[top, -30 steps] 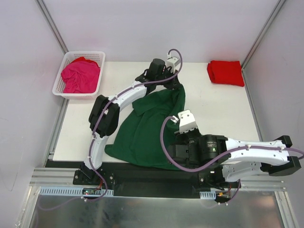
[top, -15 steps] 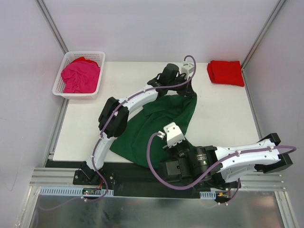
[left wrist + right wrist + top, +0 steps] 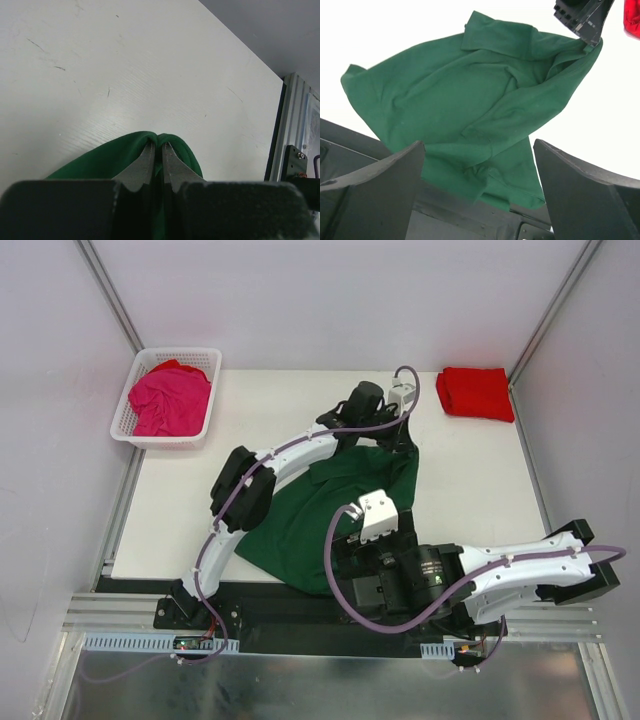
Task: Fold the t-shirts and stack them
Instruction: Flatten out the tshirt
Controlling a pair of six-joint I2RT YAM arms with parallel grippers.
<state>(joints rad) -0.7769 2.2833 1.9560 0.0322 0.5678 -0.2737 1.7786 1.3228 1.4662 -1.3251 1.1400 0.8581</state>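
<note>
left hand (image 3: 160, 146) clamps green t-shirt (image 3: 470, 100) far edge, right hand (image 3: 477, 147) gapes empty: pinch near edge, tension flat over worktop (image 3: 150, 65).

Top view: fixed, high behind the arm bases, angled down; takes in the whole surface (image 3: 270, 405). Left wrist view: very close and low, sighting along the left pincer (image 3: 157, 146), which is closed on a fold of the dark green t-shirt (image 3: 125, 150), with bare surface beyond. Right wrist view: raised, looking down between the spread fingers of the right pincer (image 3: 479, 150). All three views share that t-shirt.
</note>
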